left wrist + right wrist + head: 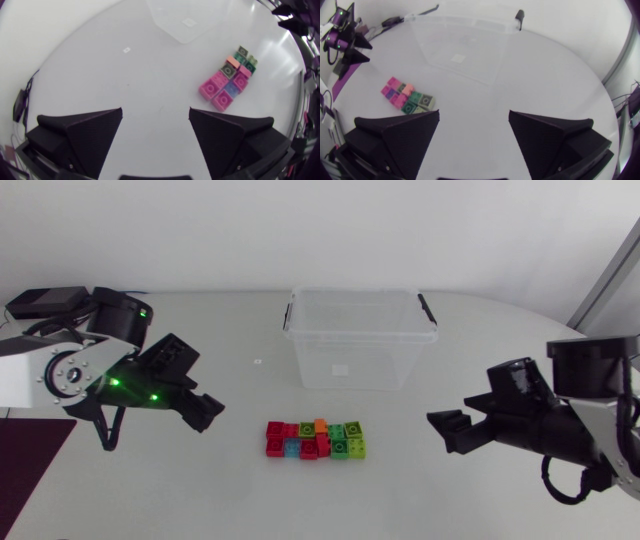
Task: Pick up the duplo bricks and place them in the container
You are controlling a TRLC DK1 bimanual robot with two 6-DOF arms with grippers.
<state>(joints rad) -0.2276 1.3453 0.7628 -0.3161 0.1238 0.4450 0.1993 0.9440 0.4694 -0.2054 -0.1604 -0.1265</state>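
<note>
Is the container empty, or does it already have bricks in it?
Empty. In the head view nothing coloured shows through the clear container; the duplo bricks sit clustered on the table in front of it.

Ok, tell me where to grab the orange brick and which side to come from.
Come straight down from above and pinch the orange brick by the end that juts toward the container. The other bricks crowd its near end, so only that end seems to leave both side faces free.
</note>
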